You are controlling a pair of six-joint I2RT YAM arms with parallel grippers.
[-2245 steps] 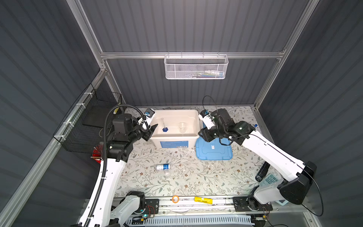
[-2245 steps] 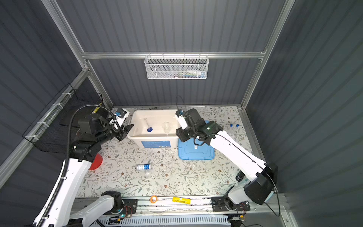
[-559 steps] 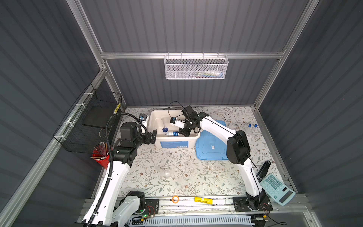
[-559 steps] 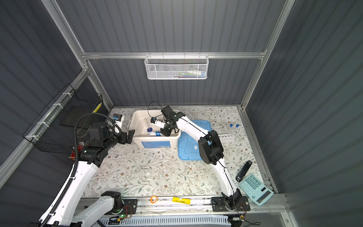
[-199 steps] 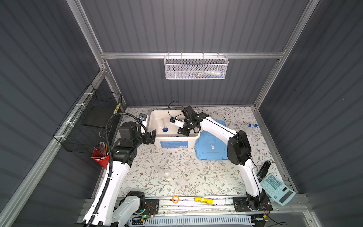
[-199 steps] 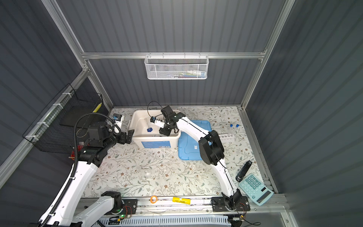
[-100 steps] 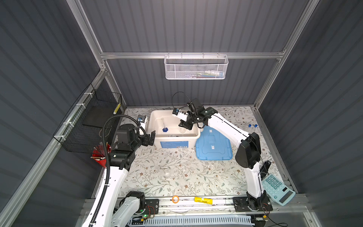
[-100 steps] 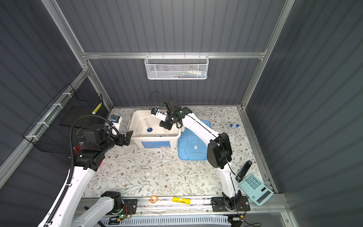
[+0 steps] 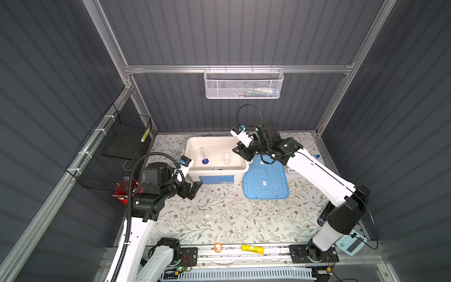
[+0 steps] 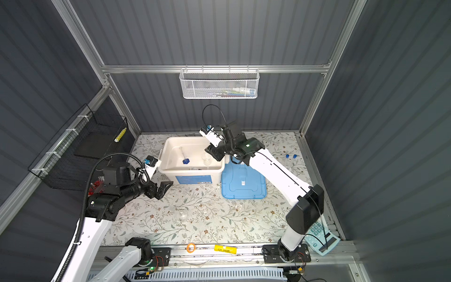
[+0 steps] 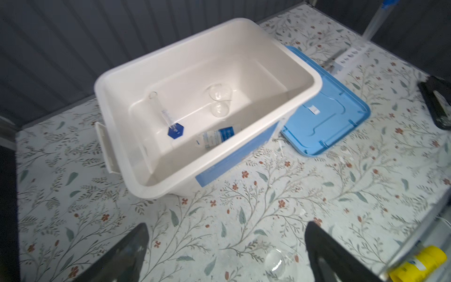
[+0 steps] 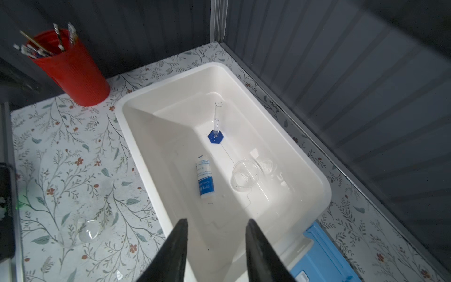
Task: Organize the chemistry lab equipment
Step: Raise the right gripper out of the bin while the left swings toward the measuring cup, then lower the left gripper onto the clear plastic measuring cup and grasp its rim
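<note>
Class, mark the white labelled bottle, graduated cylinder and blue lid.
white labelled bottle [image 12: 205, 179]: right wrist view, its label.
graduated cylinder [image 12: 215, 138]: right wrist view, its blue base.
blue lid [image 9: 271, 180]: a top view, its flat middle.

white tub [image 12: 156, 149], bottle [image 12: 205, 178] lying inside, cylinder [image 12: 216, 136] upright, red cup [image 12: 73, 73] nearby

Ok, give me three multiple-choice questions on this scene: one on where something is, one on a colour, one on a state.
1. Where is the bottle? A on the lid; B in the bin; C on the table.
2. What colour is the cylinder base? A red; B yellow; C blue.
3. The left gripper is: A open, empty; B shut, empty; C shut on the bottle.
Answers: B, it lies on the bin's floor; C, the base is a blue hexagon; A, its jaws stand wide with nothing between them.
</note>
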